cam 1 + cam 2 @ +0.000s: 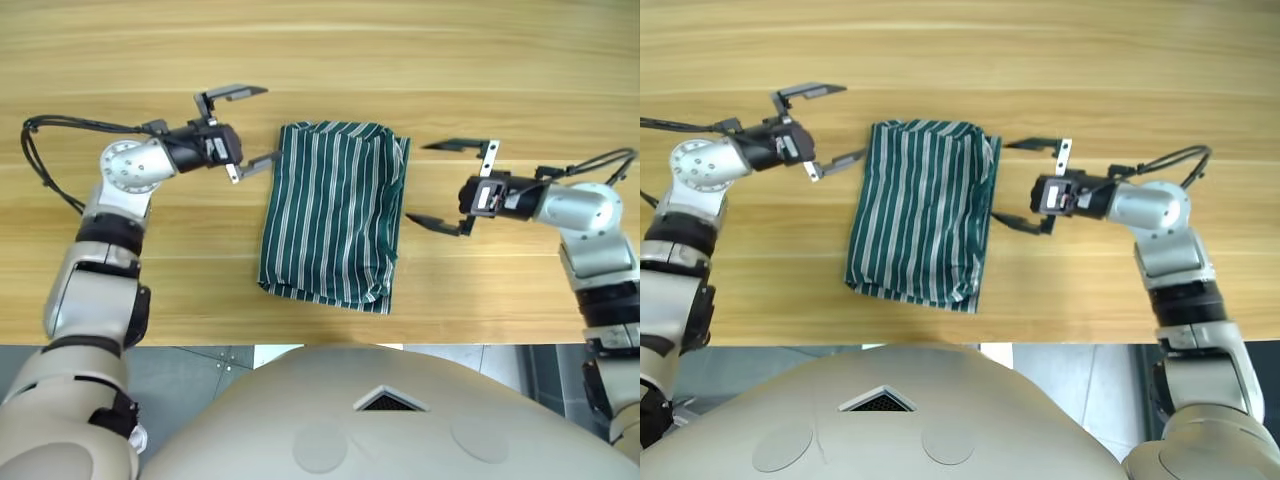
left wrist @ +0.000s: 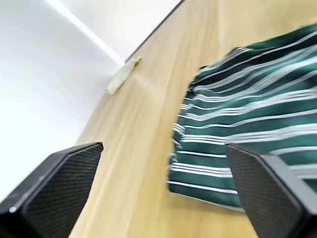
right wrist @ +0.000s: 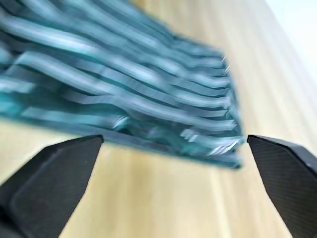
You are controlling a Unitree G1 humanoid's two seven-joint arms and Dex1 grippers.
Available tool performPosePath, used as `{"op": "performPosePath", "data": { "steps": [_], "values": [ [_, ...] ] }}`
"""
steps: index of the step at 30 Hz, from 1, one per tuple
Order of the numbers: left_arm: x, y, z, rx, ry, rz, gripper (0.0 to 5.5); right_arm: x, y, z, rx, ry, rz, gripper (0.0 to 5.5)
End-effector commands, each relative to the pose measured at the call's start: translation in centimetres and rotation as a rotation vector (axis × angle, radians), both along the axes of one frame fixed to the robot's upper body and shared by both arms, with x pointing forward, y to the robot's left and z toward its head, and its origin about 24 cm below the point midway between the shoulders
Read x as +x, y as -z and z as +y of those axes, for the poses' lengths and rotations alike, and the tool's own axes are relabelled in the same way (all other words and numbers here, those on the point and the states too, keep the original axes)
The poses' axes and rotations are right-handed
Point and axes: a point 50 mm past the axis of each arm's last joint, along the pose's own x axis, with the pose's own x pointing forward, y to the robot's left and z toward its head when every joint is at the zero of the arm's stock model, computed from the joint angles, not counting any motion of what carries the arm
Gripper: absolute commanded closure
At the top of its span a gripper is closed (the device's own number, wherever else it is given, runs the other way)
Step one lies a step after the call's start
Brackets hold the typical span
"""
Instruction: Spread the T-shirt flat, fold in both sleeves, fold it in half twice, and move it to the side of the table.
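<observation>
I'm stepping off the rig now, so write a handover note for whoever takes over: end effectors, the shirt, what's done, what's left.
Left end effector: open, holding nothing, at the shirt's far left corner.
Right end effector: open, holding nothing, close beside the shirt's right edge.
Shirt: a compact layered rectangle lying mid-table, no sleeves showing.
Done: the folding looks finished.
Left: move the shirt to the side of the table.
</observation>
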Motion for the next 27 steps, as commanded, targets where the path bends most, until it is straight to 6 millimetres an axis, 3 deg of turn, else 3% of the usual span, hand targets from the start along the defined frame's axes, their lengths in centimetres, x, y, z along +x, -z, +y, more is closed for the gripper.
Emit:
{"op": "performPosePath", "data": {
  "steps": [1,3,6,11,16,27],
  "values": [
    [-4.5,0.4,3.4,0.217,0.063,0.172,0.95,-2.1,-0.7,-0.9,-0.129,-0.083,0.079,0.1],
    [-7.0,1.3,4.6,0.345,0.109,0.231,0.95,-3.2,-0.8,-0.7,-0.152,-0.124,0.121,0.1],
    [-8.7,2.2,4.7,0.443,0.173,0.258,0.95,-4.3,-0.1,0.0,-0.164,-0.173,0.173,0.1],
    [-8.6,3.8,2.8,0.48,0.222,0.208,0.95,-5.2,2.1,2.1,-0.124,-0.224,0.24,0.1],
    [-8.7,4.1,0.4,0.437,0.307,0.173,0.95,-5.3,3.6,4.2,-0.045,-0.224,0.258,0.1],
    [-9.1,3.8,-1.2,0.413,0.42,0.195,0.95,-5.2,3.0,4.8,0.014,-0.222,0.223,0.1]
  ]
}}
